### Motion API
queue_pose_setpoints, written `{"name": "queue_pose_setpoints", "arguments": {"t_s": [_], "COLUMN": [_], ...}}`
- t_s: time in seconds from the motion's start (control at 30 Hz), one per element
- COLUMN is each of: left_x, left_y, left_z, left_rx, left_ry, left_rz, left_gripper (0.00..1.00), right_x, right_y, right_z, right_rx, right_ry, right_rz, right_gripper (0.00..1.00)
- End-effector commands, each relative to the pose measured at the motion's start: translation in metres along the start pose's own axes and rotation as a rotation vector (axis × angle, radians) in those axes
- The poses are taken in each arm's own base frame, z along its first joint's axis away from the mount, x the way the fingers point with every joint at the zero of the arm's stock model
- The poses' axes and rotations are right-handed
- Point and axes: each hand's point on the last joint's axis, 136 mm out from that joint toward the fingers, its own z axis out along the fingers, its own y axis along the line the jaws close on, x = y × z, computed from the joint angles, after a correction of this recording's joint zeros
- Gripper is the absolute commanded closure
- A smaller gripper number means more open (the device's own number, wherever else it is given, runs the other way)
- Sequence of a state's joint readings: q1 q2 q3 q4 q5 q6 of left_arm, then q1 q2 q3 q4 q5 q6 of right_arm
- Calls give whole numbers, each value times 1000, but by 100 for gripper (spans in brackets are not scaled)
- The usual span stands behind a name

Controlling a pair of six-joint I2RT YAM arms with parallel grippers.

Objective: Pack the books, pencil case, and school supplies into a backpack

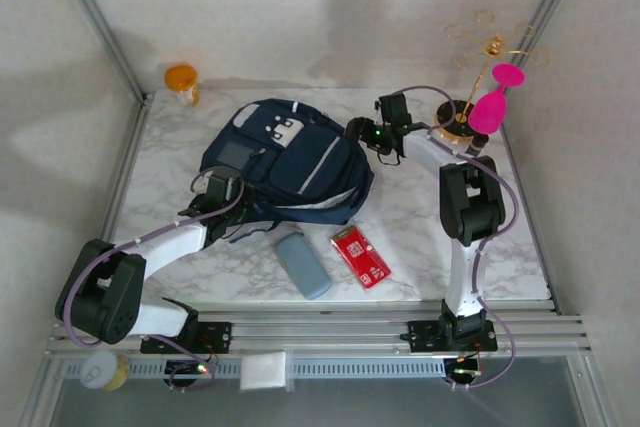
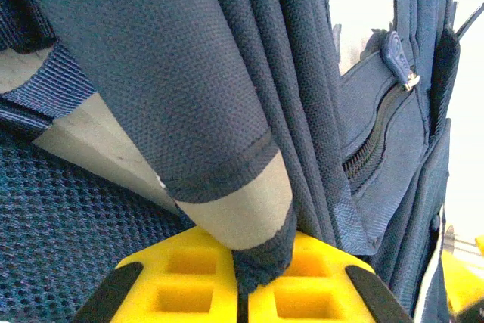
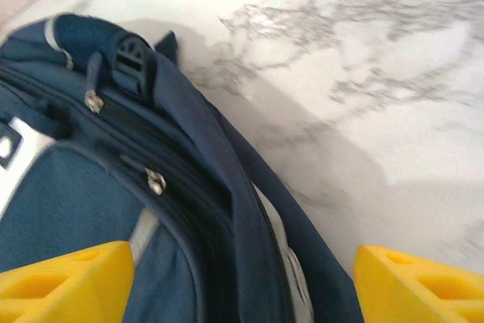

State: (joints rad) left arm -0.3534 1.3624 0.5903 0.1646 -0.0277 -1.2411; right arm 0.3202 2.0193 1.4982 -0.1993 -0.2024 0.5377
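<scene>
Navy fabric of the backpack (image 1: 285, 162) lies flat in the middle of the marble table (image 1: 430, 247), white patches and pale front stripe facing up; the seam under the right wrist camera looks closed, though that picture is a little blurred. Left gripper (image 2: 242, 287) is pressed together on a fold of the backpack's cloth at its near left side, the yellow fingers (image 2: 181, 277) meeting around it; right gripper (image 3: 242, 277) hovers with its jaws wide apart over the far right edge of the bag, holding nothing. Pencil case (image 1: 303, 265) and red packet (image 1: 361, 257) lie side by side on the table just in front of the backpack, not touching it and not yet packed. I judge that the step in hand is opening the bag; one arm pins it, the other goes for the zip. Next move, I think, asks the right gripper to come down and close on a zipper pull (image 3: 155, 181), then to draw it along the seam while the left gripper holds the cloth tight.
</scene>
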Motion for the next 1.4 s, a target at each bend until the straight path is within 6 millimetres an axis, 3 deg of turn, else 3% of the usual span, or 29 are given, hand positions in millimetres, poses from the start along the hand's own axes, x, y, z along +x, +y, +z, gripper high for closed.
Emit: {"name": "queue_pose_setpoints", "arguments": {"t_s": [0.0,0.13,0.3,0.43,0.6,0.7,0.83,0.93,1.17,1.37], "left_x": [14,20,36,62,90,97,104,90,61,54], "left_y": [-41,-45,-58,-70,-95,-99,-96,-78,-32,-14], "left_z": [-1,7,4,6,11,10,8,4,-1,12], "left_rx": [137,153,182,212,253,263,260,213,111,116], "left_ry": [25,34,53,101,163,178,217,182,150,178], "left_rz": [-91,-139,-163,-179,-153,-136,-111,-69,31,-47], "left_gripper": [100,100,100,99,97,92,80,65,45,40], "right_x": [-5,30,113,157,167,153,129,123,155,210], "right_y": [-6,13,47,70,72,65,61,60,62,102], "right_z": [-51,-74,-99,-101,-84,-68,-56,-63,-100,-103], "right_rx": [93,90,-22,-118,-164,-130,-100,-57,62,-22], "right_ry": [-62,-16,134,181,175,146,104,92,116,162], "right_rz": [-31,-104,-117,-122,-147,-177,-202,-236,-312,-375], "right_gripper": [21,21,27,29,33,35,37,36,34,38]}}
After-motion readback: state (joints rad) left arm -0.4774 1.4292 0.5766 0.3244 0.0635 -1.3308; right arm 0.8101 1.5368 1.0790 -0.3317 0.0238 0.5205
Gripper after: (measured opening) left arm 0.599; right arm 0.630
